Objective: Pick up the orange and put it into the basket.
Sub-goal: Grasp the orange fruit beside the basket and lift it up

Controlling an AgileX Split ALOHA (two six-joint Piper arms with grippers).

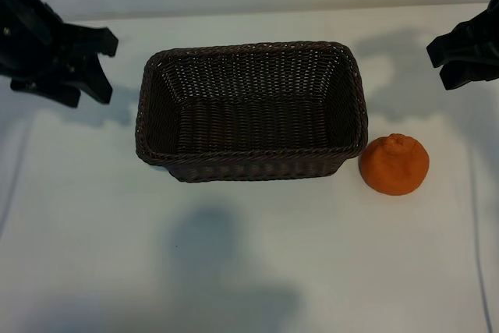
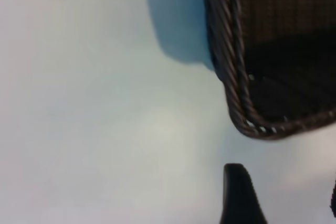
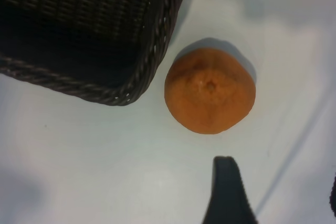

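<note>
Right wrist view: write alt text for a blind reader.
A bright orange, dimpled round orange sits on the white table just outside a corner of the dark brown woven wicker basket, not inside it.

From my station the white table (image 1: 257, 271) reads bright and evenly lit — soft grey shadows fall toward me, one broad patch low in the exterior view. Both wrist views are soft; the basket (image 2: 236, 93) rim is blurred, and its braid catches small glints.

Orange (image 1: 394, 164): bright orange, dimpled. Basket (image 1: 251, 163): dark brown weave, braided rim. Table (image 1: 234, 255): plain white.
</note>
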